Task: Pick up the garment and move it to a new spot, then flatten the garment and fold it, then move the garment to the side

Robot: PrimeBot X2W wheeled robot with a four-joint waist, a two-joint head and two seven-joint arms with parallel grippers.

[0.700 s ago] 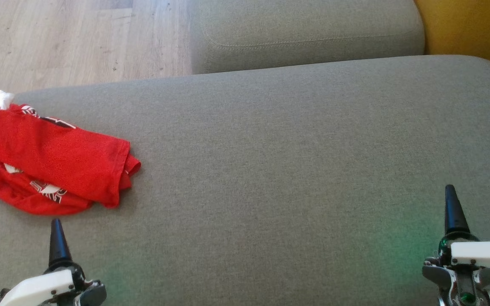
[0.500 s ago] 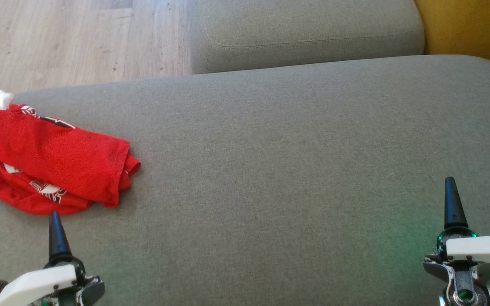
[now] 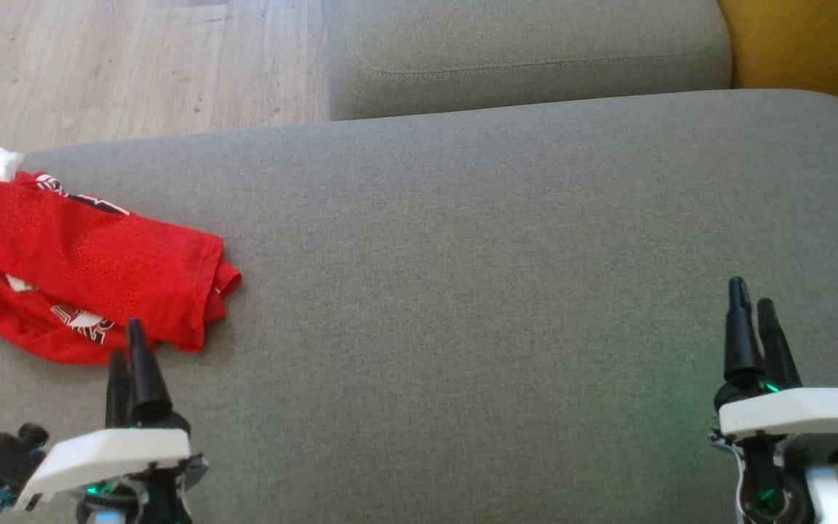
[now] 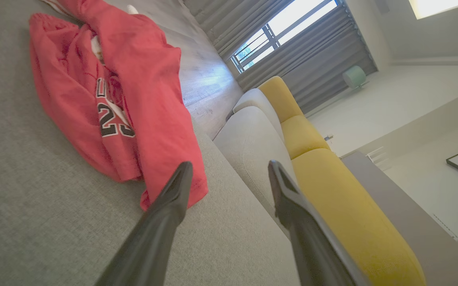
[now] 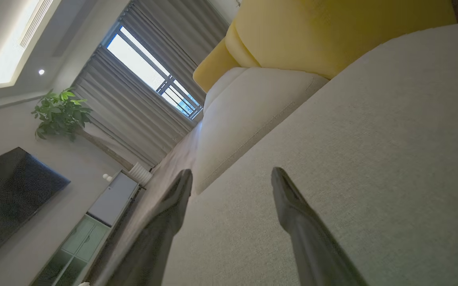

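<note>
The garment (image 3: pixel 92 269) is a crumpled red jersey with white trim and dark number print, lying at the left edge of the grey sofa seat (image 3: pixel 463 240). The left wrist view has the garment (image 4: pixel 133 91) heaped just beyond the fingertips. My left gripper (image 3: pixel 124 338) hovers open at the garment's near edge, with nothing between its fingers. Far to the right, my right gripper (image 3: pixel 750 295) hangs open above bare cushion, and its jaws stand wide apart in the right wrist view (image 5: pixel 231 174).
A second grey cushion (image 3: pixel 528 51) lies beyond the seat, with a yellow cushion (image 3: pixel 812 44) at the far right. Wooden floor (image 3: pixel 113 65) lies past the seat's left and far edges. In the right wrist view, a television (image 5: pixel 10 194) and plant (image 5: pixel 60 113) show.
Both grippers have moved forward and turned, so each now shows two fingers in the head view. The left gripper has come close to the garment's near edge. The garment has not moved.
</note>
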